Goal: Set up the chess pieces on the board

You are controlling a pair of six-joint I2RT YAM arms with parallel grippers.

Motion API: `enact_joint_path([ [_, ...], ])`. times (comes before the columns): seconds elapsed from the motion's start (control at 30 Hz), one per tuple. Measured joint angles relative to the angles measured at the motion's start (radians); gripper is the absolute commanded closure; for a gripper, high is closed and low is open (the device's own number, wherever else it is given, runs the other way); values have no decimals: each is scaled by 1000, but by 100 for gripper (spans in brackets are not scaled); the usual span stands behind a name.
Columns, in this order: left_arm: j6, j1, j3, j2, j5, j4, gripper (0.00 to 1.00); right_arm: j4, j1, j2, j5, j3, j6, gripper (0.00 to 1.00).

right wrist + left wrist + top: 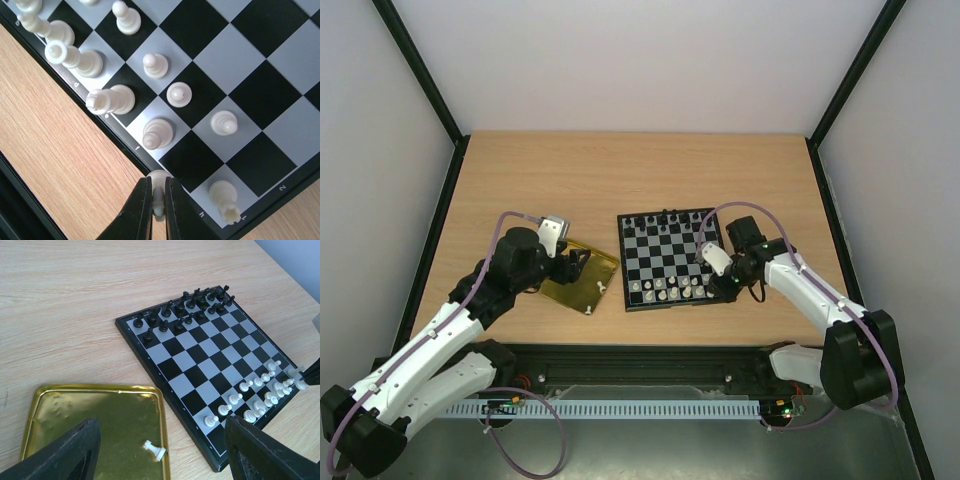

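Note:
The board [660, 250] lies mid-table, and it also shows in the left wrist view [200, 360]. Cream chess pieces [670, 290] stand in its two near rows [157, 132]. My right gripper [158, 184] is shut on a small cream piece [159, 200] and holds it over the board's near rim, beside a bare black square [192, 160]. In the top view it is at the board's near right corner [708, 270]. My left gripper [160, 460] is open above a cream rook [154, 449] that lies on its side. The rook is also in the top view [603, 287].
The rook lies in a shiny gold tray [70, 410] left of the board [565, 290]. Black chessmen [185, 307] fill the board's two far rows. A small white bit [590, 310] lies by the tray's near corner. The table's front edge is just in front of the board.

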Motion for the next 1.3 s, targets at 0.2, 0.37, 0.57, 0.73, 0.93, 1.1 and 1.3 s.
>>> enact_joint_path([
  [0.2, 0, 0, 0, 2, 0, 0, 30, 21, 14, 6, 35, -21, 1, 97],
  [0.37, 0, 0, 0, 9, 0, 0, 30, 53, 16, 24, 52, -23, 8, 97],
  [0.57, 0, 0, 0, 12, 0, 0, 30, 90, 18, 38, 66, -27, 11, 96],
  [0.73, 0, 0, 0, 13, 0, 0, 31, 110, 18, 61, 73, -34, 12, 93],
  [0.93, 0, 0, 0, 15, 0, 0, 30, 125, 18, 75, 75, -37, 18, 81],
  [1.1, 0, 0, 0, 24, 1, 0, 30, 117, 18, 72, 88, -35, 21, 77],
  [1.3, -9, 0, 0, 46, -1, -2, 31, 31, 18, 2, 94, 71, 29, 73],
])
